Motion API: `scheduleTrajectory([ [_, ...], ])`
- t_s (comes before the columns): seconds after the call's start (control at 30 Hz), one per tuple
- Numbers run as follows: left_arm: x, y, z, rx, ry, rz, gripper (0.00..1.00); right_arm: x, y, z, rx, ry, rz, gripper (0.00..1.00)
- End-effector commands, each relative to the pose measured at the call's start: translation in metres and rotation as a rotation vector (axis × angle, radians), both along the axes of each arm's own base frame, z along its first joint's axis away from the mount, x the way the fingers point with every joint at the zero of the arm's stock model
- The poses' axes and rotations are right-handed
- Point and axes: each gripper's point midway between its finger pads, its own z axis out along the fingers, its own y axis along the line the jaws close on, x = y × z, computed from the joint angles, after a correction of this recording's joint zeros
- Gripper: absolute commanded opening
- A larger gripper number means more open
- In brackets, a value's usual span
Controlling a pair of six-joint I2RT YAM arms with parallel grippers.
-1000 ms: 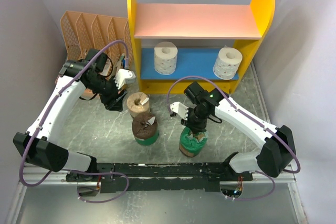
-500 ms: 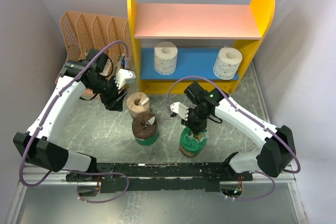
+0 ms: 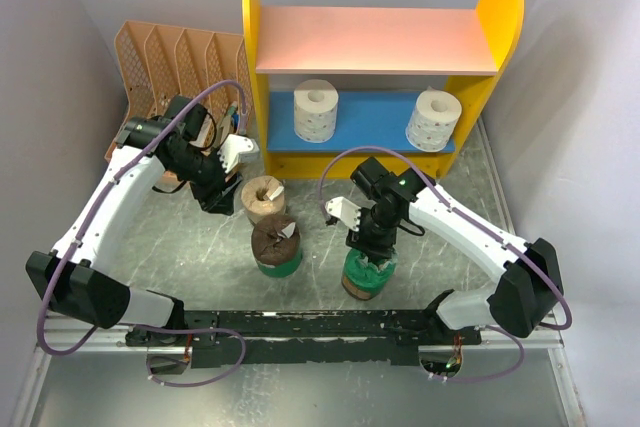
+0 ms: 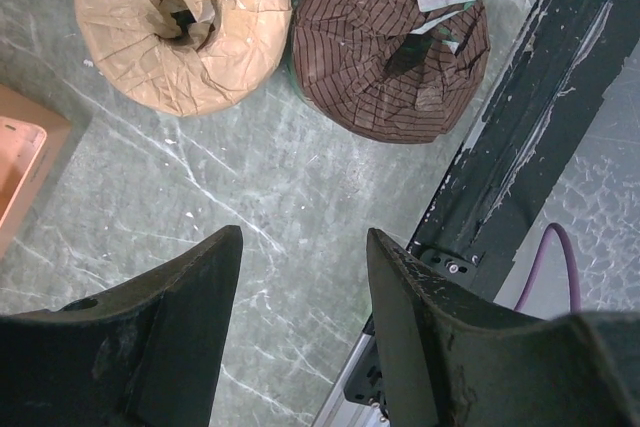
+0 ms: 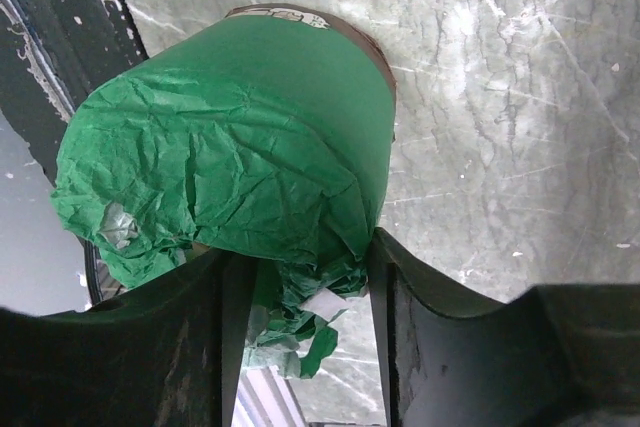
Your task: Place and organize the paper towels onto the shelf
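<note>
Top view: the right gripper point(image 3: 367, 253) is down on the green roll point(image 3: 365, 279) by the near rail point(image 3: 330, 325). The shelf point(image 3: 252, 57) stands well beyond the jaws, its blue board point(image 3: 372, 119) bare between two white rolls point(image 3: 317, 109).

Left wrist: the left gripper point(image 4: 303, 247) has its jaws apart and empty, with the tan roll point(image 4: 170, 37) ahead of them.

Right wrist: the jaws are apart, flanking only crumpled wrap. I'd go lower onto the firm body before closing. The table point(image 5: 500, 97) looks slick.

White arms point(image 3: 105, 199) carry black joints point(image 3: 88, 294), purple cables point(image 4: 560, 227), black tools point(image 4: 300, 247).
</note>
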Motion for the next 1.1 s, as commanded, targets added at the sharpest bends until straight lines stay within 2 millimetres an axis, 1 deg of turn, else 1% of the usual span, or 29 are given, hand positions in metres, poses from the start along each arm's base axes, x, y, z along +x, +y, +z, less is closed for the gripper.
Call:
scheduleTrajectory([
  [0.0, 0.002, -0.002, 0.004, -0.008, -0.027, -0.003, 0.64, -0.007, -0.005, -0.003, -0.025, 0.031, 0.007, 0.49],
  [0.13, 0.002, -0.001, 0.003, -0.004, -0.029, -0.001, 0.63, -0.008, -0.004, -0.012, -0.027, 0.041, 0.003, 0.49],
  [0.2, 0.002, -0.001, 0.002, -0.001, -0.030, 0.000, 0.63, -0.007, -0.002, -0.015, -0.020, 0.039, 0.003, 0.48],
  [0.27, 0.003, -0.001, 0.001, -0.001, -0.030, -0.001, 0.63, -0.006, 0.000, -0.018, -0.015, 0.044, 0.003, 0.44],
  [0.37, 0.005, -0.001, 0.000, 0.001, -0.030, 0.000, 0.61, -0.002, 0.004, -0.020, -0.007, 0.039, 0.002, 0.32],
  [0.47, 0.006, -0.002, -0.002, 0.004, -0.021, -0.002, 0.58, 0.002, 0.005, -0.012, -0.002, 0.016, 0.002, 0.17],
  [0.53, 0.006, -0.002, -0.003, 0.007, -0.017, -0.003, 0.58, 0.006, 0.004, -0.004, -0.006, -0.008, 0.001, 0.09],
  [0.57, 0.008, -0.002, -0.004, 0.009, -0.018, -0.002, 0.58, 0.007, 0.004, 0.000, -0.003, -0.014, -0.001, 0.08],
  [0.67, 0.009, -0.002, -0.005, 0.010, -0.018, -0.001, 0.58, 0.008, 0.004, 0.015, 0.012, -0.036, -0.005, 0.01],
  [0.7, 0.010, -0.002, -0.006, 0.011, -0.018, -0.001, 0.58, 0.008, 0.002, 0.018, 0.007, -0.043, -0.007, 0.00],
  [0.8, 0.011, -0.003, -0.007, 0.010, -0.016, -0.001, 0.58, 0.010, -0.002, 0.035, 0.007, -0.079, -0.014, 0.00],
  [0.9, 0.014, -0.003, -0.005, 0.015, -0.010, -0.007, 0.58, 0.015, -0.003, 0.065, 0.052, -0.109, -0.004, 0.00],
  [1.0, 0.017, -0.003, -0.002, 0.023, -0.003, -0.009, 0.58, 0.028, -0.004, 0.095, 0.093, -0.171, 0.004, 0.00],
  [1.07, 0.018, -0.005, 0.000, 0.018, 0.006, -0.011, 0.57, 0.039, -0.005, 0.115, 0.116, -0.247, 0.033, 0.00],
])
